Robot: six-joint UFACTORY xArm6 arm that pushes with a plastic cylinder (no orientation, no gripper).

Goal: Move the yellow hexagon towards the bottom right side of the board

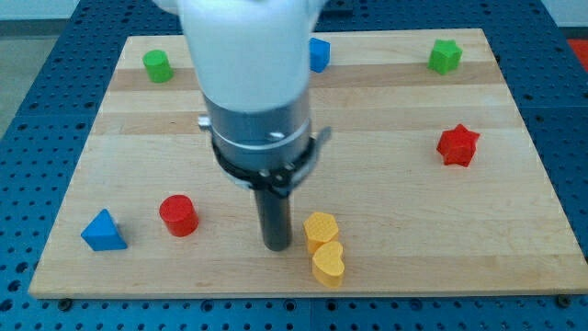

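Beside my tip [277, 246]: yellow hexagon [321, 228] | touching below: yellow heart [328, 264]

We have one view only, set in front of the pale wooden board [386, 101] and above it, looking down at a slant. It stands near enough that the board nearly fills the frame, with the blue perforated table [28, 138] around its edges.

2 green blocks [157, 65] [445, 57], 2 blue [103, 231] [318, 54], 2 red [178, 215] [457, 145], 2 yellow [321, 229] [328, 264].
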